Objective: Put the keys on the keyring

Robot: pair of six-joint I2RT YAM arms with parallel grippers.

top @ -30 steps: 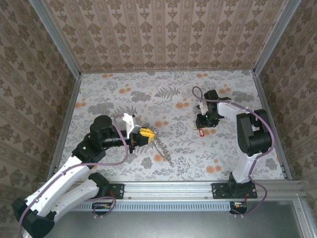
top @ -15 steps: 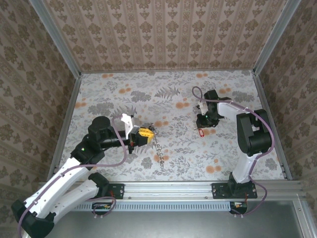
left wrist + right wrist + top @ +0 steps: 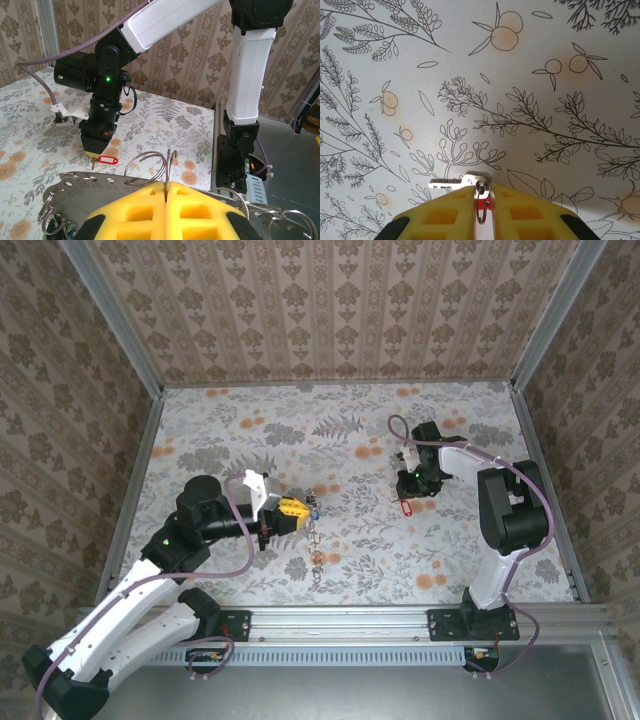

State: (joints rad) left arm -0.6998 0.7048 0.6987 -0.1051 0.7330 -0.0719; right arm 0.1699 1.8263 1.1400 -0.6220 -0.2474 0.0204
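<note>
Near the middle of the table (image 3: 350, 440), the left gripper (image 3: 291, 508) is clamped fully shut on the keyring (image 3: 150, 161). The ring's split coils stand up above the yellow pads, and its metal plate stretches out level behind them. Well apart on the right, the right gripper (image 3: 411, 488) straddles the red key (image 3: 454, 183) at its tag end, jaws almost closed, blade poking out sideways low over the table. The right arm should lift the key cleanly, carry it across and offer its small ring to the coil's open end, with the keyring kept steady.
</note>
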